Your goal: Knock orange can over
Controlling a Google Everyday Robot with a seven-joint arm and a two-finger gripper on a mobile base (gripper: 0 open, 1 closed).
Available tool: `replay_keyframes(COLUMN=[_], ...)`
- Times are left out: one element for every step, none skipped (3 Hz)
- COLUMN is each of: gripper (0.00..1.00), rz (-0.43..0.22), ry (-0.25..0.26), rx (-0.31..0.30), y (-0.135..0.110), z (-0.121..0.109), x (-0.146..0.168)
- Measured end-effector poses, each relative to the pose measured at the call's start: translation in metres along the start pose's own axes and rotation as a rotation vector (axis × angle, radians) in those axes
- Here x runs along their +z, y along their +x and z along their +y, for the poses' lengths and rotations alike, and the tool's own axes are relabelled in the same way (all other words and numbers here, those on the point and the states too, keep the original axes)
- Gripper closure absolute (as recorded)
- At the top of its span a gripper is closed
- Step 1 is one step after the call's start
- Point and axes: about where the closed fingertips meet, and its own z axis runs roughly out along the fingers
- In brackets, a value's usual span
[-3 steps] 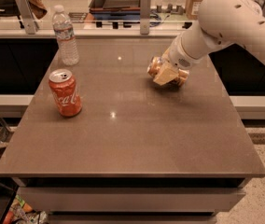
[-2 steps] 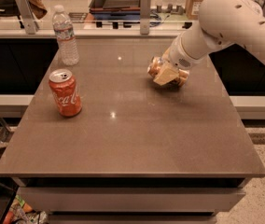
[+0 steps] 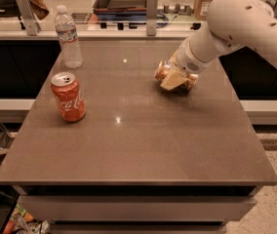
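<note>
**Holding at the can, no visible change**

My gripper [image 3: 176,78] sits low over the right rear part of the table [image 3: 143,150], pressed against the orange can [image 3: 161,72]. I cannot tell whether it is apart or clamped on the can. Compared with a second ago, nothing has shifted: arm and can are in the same spot. The can looks low and tilted, perhaps already on its side, though my gripper hides too much to be sure. The Coca-Cola can [image 3: 69,97] and water bottle [image 3: 68,37] stand upright, well apart to the left.
</note>
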Motion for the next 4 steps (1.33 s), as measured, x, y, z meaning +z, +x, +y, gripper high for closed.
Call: replay_keyframes(gripper=[0.0, 0.18, 0.16, 0.0], rz=[0.0, 0.0, 0.0, 0.0], ry=[-0.004, -0.008, -0.011, -0.014], rx=[-0.002, -0.003, -0.004, -0.006], y=[-0.0009, -0.0016, -0.0022, -0.0028], z=[0.0014, 0.0025, 0.0034, 0.0046], x=[0.0022, 0.0038, 0.0052, 0.007])
